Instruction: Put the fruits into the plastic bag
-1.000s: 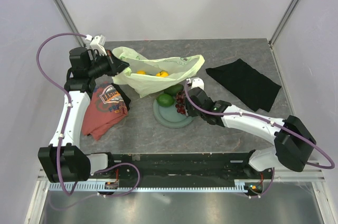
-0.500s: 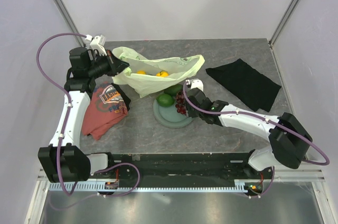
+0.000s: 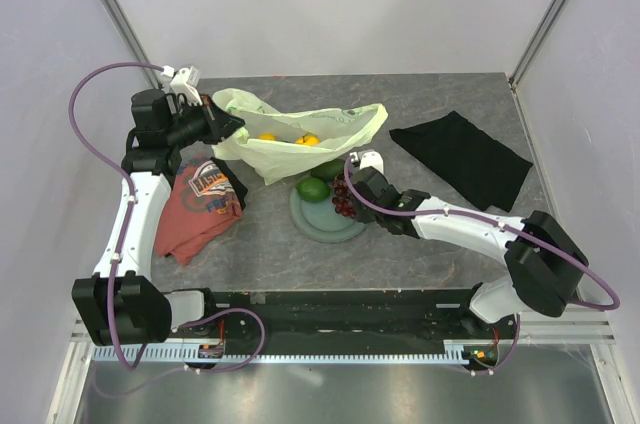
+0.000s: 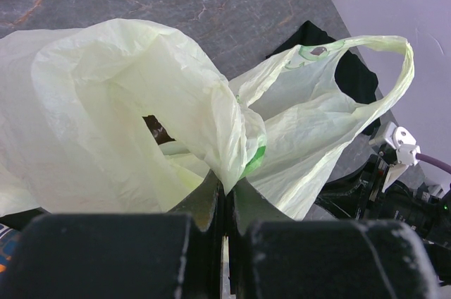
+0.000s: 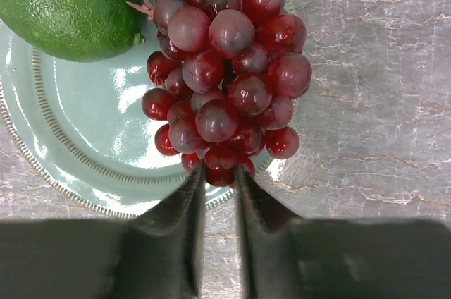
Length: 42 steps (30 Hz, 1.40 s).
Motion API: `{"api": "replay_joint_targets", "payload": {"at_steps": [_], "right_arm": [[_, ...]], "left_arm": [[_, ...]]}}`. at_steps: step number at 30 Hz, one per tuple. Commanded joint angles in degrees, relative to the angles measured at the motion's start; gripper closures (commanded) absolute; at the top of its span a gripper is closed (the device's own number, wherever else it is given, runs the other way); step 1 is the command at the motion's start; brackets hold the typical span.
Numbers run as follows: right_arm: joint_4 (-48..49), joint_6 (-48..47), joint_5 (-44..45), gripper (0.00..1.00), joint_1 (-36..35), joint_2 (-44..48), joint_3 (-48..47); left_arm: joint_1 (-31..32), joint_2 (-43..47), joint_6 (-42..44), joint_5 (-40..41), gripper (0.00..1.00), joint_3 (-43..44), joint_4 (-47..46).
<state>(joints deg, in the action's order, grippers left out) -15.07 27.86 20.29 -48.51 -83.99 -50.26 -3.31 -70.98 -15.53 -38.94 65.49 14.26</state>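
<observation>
**A:** From above, where does everything sit?

**B:** The plate is in the middle of the worktop. The plastic bag lies just behind the plate, and the left jaws hold its rim up on the left. Two yellow fruits show inside it. On the plate are a green oval fruit, a darker green fruit touching it from behind, and the grape bunch at the plate's right edge. The right jaws are at the bunch.

**A:** And the left wrist view?

**B:** The left jaws are closed tight on a fold of the plastic bag. One loop handle arches free. The film sags inward, so the mouth looks narrow.

**A:** The right wrist?

**B:** The grape bunch lies across the rim of the plate and partly over the worktop. Its stem points towards the green oval fruit. The right jaws are drawn almost together on the lowest berries.

**A:** So how should the lift go?

**B:** I'd go gently, because only the end berries are pinched. Rise straight off the plate so the dangling bunch clears the green fruit. Carry it over the plate's far side and lower it well inside the bag before letting go. The left jaws should keep the rim high.
</observation>
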Motion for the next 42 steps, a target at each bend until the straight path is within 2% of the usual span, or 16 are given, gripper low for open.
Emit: {"api": "replay_joint_targets", "payload": {"at_steps": [1,5,13,25,42], "right_arm": [[1.54,-1.49,1.15,0.78,0.26,-0.65,-1.51],[1.1,-2.28,0.71,0.81,0.26,-1.53,-2.65],[0.22,-2.02,1.33,1.0,0.26,-0.22,-2.74],[-1.71,-2.98,6.51,1.0,0.26,8.92,-3.0],[-4.35,-2.98,8.09,1.0,0.26,16.31,-4.23]], "left_arm": [[-0.29,0.76,1.2,0.79,0.99,0.25,-0.55],[-0.38,0.58,1.29,0.79,0.99,0.25,-0.55],[-0.38,0.67,1.2,0.79,0.98,0.25,-0.46],[-0.38,0.58,1.12,0.62,0.98,0.25,-0.46],[-0.29,1.02,1.12,0.35,0.99,0.34,-0.46]]}}
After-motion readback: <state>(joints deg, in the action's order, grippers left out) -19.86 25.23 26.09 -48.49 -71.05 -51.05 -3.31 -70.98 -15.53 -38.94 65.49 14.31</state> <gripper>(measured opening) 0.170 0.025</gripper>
